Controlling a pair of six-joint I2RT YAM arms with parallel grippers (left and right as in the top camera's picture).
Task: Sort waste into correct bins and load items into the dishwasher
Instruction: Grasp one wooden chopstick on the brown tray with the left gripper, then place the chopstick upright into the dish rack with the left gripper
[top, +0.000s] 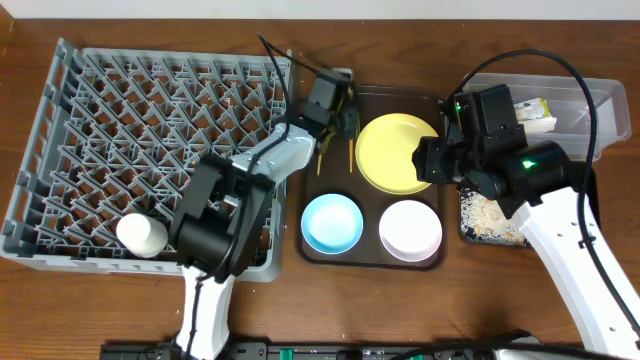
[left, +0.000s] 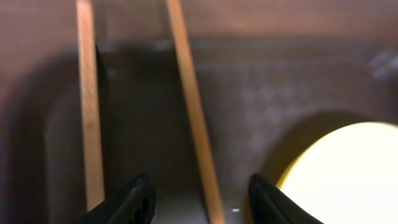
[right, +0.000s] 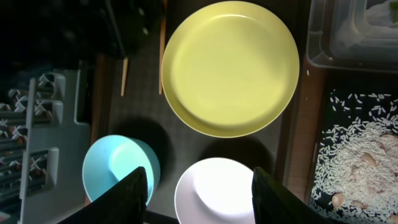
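Observation:
Two wooden chopsticks (top: 352, 152) lie at the far left of the brown tray (top: 370, 262). My left gripper (top: 345, 122) is open low over them, and in the left wrist view its jaws (left: 202, 200) straddle one chopstick (left: 193, 118), with the other (left: 89, 124) to the left. The yellow plate (top: 392, 152), light-blue bowl (top: 332, 222) and white bowl (top: 411, 229) sit on the tray. My right gripper (top: 432, 160) is open and empty above the tray, and in its own view the jaws (right: 199, 199) frame the white bowl (right: 217, 190). A white cup (top: 142, 235) lies in the grey dish rack (top: 60, 150).
The clear tub (top: 590, 100) at the back right holds a wrapper and white paper (top: 538, 115). The black tray (top: 467, 222) in front of it holds rice (right: 360, 155). The dish rack's edge (right: 62, 118) lies close to the brown tray's left side.

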